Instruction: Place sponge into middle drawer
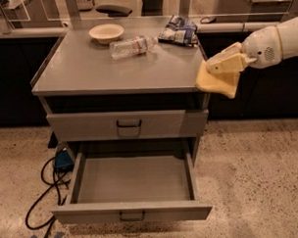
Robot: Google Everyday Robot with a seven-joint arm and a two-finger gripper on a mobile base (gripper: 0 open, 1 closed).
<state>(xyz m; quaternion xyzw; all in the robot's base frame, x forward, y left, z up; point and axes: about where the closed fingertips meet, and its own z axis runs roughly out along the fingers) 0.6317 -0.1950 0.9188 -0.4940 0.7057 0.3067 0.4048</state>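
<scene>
The sponge (216, 82) is pinched tight in the gripper (221, 66) by the cabinet's (113, 75) right edge, up in the air, above and right of the pulled-out middle drawer (93, 213). Bowl (106, 32), bottle (131, 46) and snack bag (179, 30) sit far back on top.

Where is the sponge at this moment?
In the camera view the sponge hangs in the gripper at the right, just off the grey cabinet's front right top corner, above and right of the open middle drawer.
</scene>
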